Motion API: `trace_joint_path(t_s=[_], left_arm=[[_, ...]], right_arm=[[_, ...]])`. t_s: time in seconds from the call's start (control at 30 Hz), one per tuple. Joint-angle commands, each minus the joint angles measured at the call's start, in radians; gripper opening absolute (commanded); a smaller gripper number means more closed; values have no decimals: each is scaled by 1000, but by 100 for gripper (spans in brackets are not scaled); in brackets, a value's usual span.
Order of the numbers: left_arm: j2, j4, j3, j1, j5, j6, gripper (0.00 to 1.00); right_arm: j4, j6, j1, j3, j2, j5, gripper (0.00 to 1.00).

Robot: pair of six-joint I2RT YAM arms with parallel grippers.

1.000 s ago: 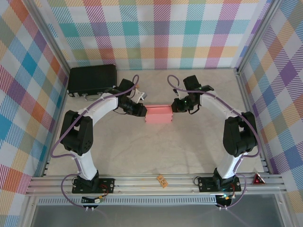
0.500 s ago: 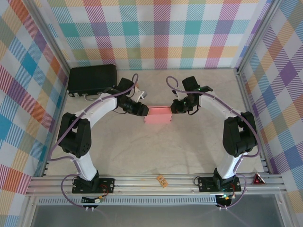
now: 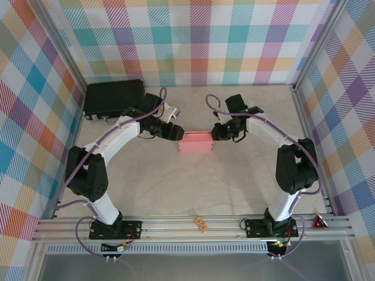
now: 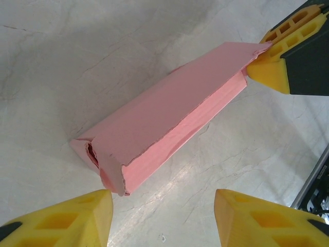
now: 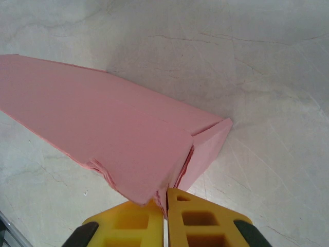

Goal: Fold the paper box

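- Nearest, the rail [image 3: 193, 225] carries both arm bases, well apart from the work.
- Mid-table [image 3: 193, 187]: the box [image 3: 195, 143] lies long-side left to right, folded into a shallow form, between the two grippers.
- Left gripper [image 3: 174, 133]: jaws apart, empty, just off the box's left end. Its wrist view shows that end with a ragged, slightly gaping flap.
- Right gripper [image 5: 165, 218]: jaws closed, pinching thin card at the box's right-end corner, as far as I can tell.
- Risk: a single pinch holds the box, so a pull or lift by the right arm could swing it, or crease or tear the card at the pinch.
- Risk: nothing presses on the left flap, so it may spring wider. A skewed approach by the left jaws could crush the wall instead of tucking it.
- Far left: the case [image 3: 113, 98] sits well apart from the box but near the left arm. A wide swing might clip it.
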Motion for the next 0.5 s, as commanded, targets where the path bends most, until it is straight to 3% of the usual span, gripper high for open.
trace_joint_path(t_s=[0.0, 0.23, 0.47], left_arm=[[6, 1, -4, -7, 10, -2, 51], [47, -6, -3, -7, 44, -1, 40], [63, -9, -4, -8, 32, 0, 35]], right_arm=[[-38, -11, 11, -5, 25, -1, 10], [-39, -12, 11, -4, 27, -1, 10], [-40, -11, 11, 2, 31, -4, 10]])
